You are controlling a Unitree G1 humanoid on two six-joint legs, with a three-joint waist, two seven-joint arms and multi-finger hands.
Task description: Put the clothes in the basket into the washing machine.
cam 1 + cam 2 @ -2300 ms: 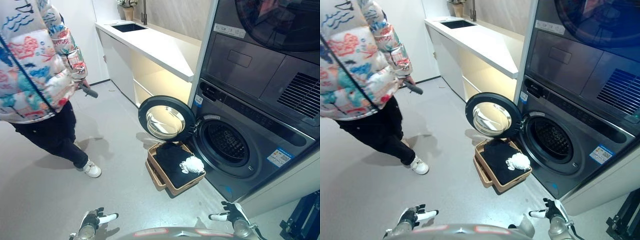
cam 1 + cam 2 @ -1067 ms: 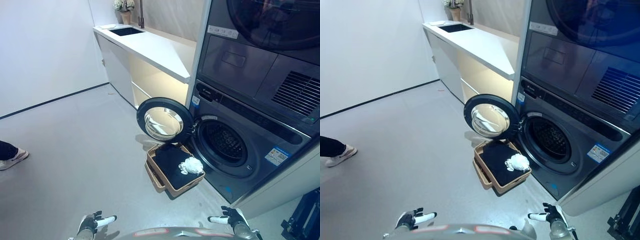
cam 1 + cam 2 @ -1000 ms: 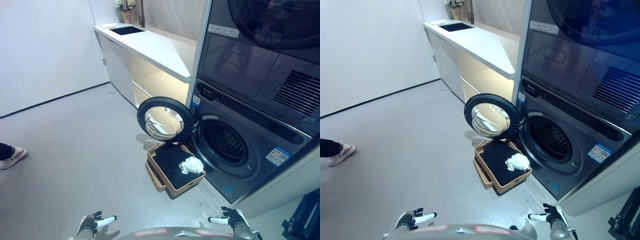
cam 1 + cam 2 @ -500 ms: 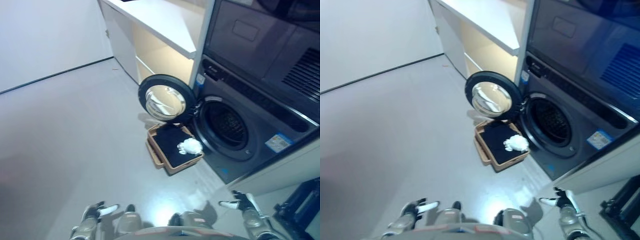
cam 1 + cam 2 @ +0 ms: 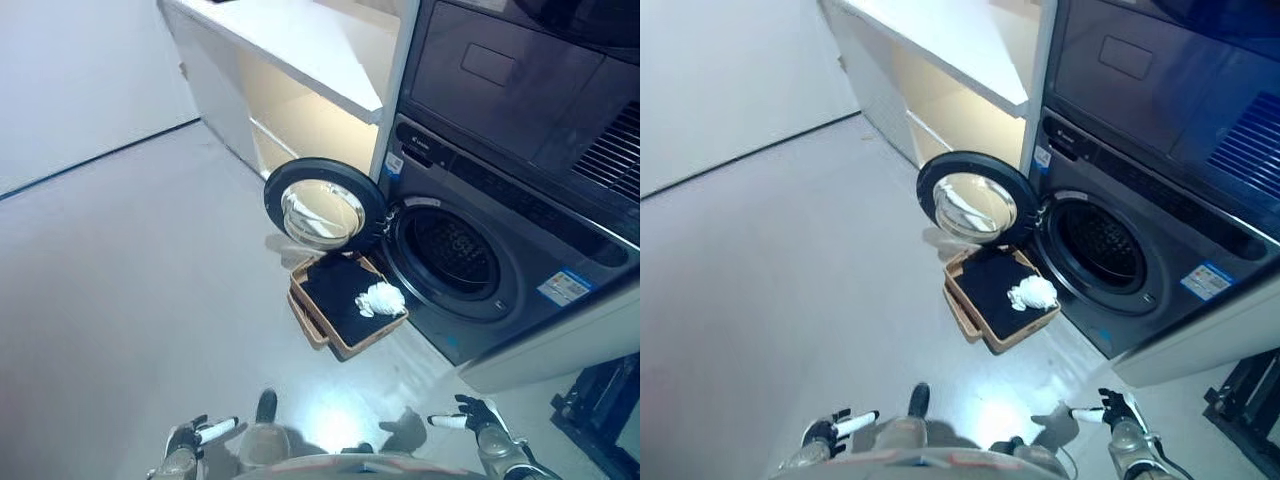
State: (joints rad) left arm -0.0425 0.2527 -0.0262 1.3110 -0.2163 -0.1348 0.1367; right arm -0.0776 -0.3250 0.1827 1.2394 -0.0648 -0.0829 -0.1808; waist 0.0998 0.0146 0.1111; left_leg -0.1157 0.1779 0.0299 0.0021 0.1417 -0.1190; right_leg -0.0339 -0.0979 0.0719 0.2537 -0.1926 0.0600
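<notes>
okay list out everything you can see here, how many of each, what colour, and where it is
washing machine: one, dark grey, right of centre on the floor, drum open
washer door: one, black ring with a glass centre, swung open to the left
upper appliance: one, dark grey, stacked on the washing machine
basket: one, tan, on the floor under the open door
black clothes: dark pile, count unclear, filling the basket
white cloth: one, bunched, on the black clothes at the washer side
counter: one, white, upper middle, left of the machines
floor: light grey
left hand: bottom left, holds nothing
right hand: bottom right, holds nothing
</notes>
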